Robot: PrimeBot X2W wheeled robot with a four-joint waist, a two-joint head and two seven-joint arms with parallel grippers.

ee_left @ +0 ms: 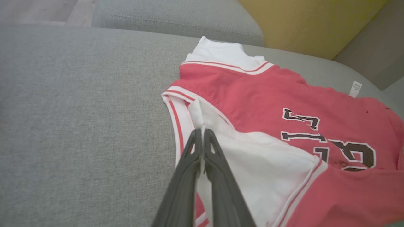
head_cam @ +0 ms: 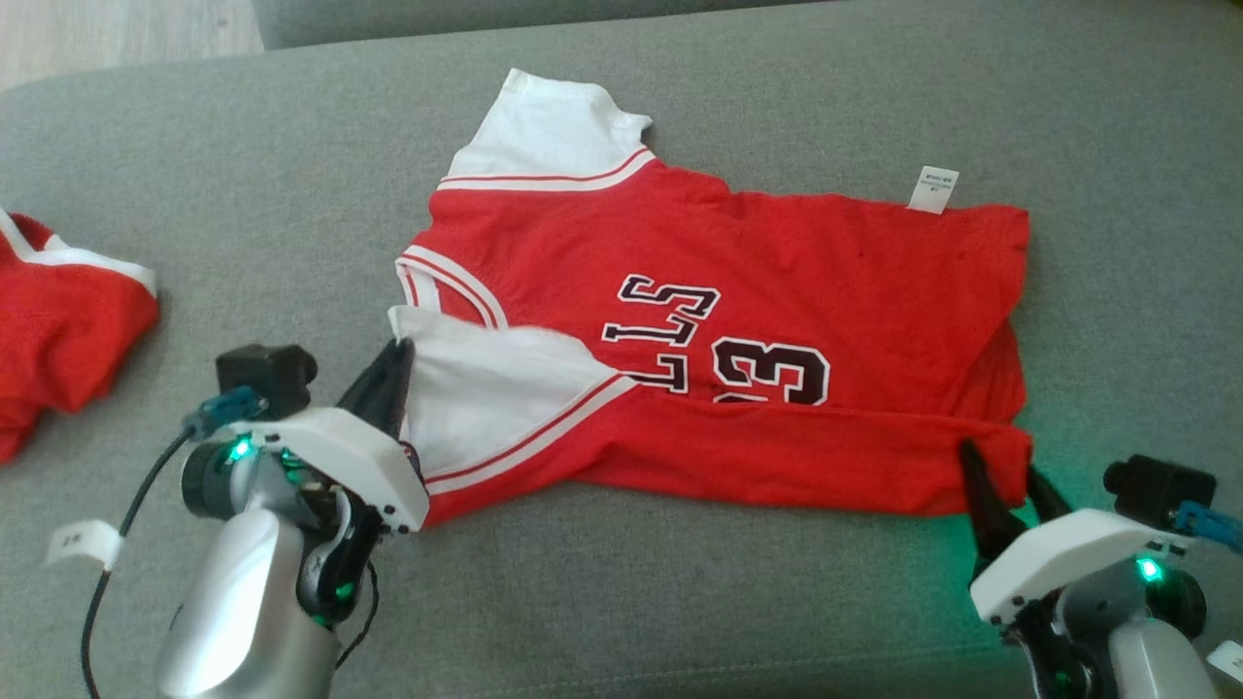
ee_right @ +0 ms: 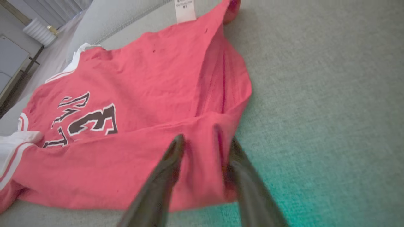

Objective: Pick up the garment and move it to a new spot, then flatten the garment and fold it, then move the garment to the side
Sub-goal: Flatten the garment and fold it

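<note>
The garment is a red jersey with white sleeves and dark lettering, lying spread on the grey sofa cushion. Its near long edge is folded over onto the lettering. My left gripper is shut on the tip of the near white sleeve, which lies across the collar area; the left wrist view shows the pinch, with the left gripper on the garment. My right gripper stands open at the near hem corner. In the right wrist view the right gripper straddles the red cloth of the garment, fingers apart.
Another red and white piece of clothing lies at the cushion's left edge. A white care label sticks out of the jersey's far edge. A yellow cushion stands behind the seat. Wooden floor shows at the far left.
</note>
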